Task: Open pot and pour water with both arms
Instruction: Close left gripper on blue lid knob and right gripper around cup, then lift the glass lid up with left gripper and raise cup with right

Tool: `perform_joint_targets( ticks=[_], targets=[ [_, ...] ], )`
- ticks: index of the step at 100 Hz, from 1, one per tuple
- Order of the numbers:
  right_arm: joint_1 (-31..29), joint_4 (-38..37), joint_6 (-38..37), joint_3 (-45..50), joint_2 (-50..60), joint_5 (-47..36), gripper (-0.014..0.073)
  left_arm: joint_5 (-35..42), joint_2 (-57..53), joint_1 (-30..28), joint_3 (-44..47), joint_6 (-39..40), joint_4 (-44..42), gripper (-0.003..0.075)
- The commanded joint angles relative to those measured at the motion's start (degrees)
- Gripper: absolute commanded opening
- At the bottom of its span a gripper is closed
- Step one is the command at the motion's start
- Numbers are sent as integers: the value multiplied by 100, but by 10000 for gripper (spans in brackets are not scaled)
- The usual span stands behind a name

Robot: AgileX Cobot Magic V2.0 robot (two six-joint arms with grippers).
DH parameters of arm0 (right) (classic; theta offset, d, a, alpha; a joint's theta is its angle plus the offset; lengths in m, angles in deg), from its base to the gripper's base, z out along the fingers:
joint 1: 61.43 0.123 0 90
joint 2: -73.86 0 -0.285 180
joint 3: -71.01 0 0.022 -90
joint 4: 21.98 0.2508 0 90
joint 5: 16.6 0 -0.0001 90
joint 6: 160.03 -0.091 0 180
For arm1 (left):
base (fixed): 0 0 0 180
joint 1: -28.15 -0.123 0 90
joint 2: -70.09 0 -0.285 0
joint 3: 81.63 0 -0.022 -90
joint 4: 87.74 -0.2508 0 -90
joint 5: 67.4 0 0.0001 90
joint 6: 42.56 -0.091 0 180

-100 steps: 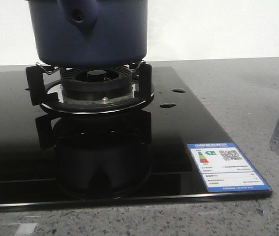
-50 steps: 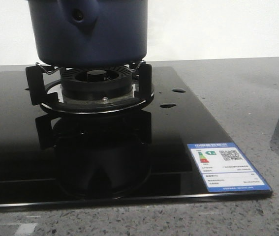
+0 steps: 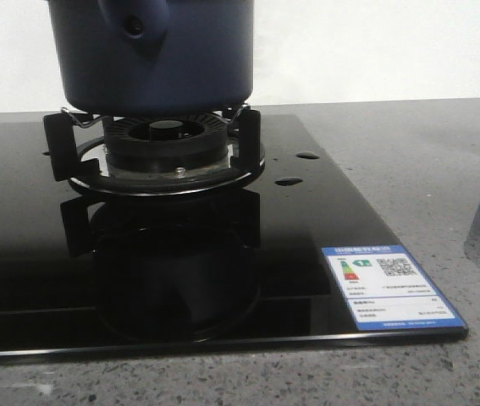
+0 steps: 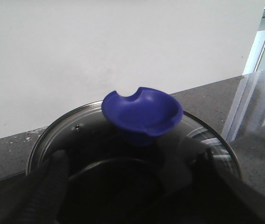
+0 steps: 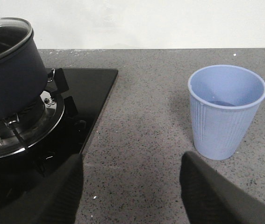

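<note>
Lighting even, moderately bright, diffuse. Front view: glossy black cooktop mirrors the burner; soft shadow at right edge of frame on the grey counter. Left wrist view: fingers at bottom blurred, dark; window glare upper right. Right wrist view: cup sharp, faint shadow to its left.

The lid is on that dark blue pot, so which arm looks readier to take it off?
The left. Its tool is open, with fingers on either side of the lid's blue knob. The right tool, also open, faces the pale blue cup, beside the pot.
</note>
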Motion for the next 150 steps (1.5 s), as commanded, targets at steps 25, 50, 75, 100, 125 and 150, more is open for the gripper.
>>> perform_joint_targets(
  ticks=[25,50,75,100,125,150],
  targets=[
    [1,30,73,-205,-72,-429,411,378,853,52,-1049,-12,5,601],
    [1,30,73,-205,-72,-419,411,393,1159,52,-1239,-12,-4,599],
    [1,30,73,-205,-72,-419,411,474,1276,52,-1239,-12,-257,599],
    [1,30,73,-205,-72,-419,411,724,1382,52,-1244,-12,-257,510],
    [1,30,73,-205,-72,-419,411,894,1412,52,-1253,-12,-257,409],
    [1,-339,73,-205,-72,-453,411,894,1161,52,-1289,-12,-257,402]
  ],
)
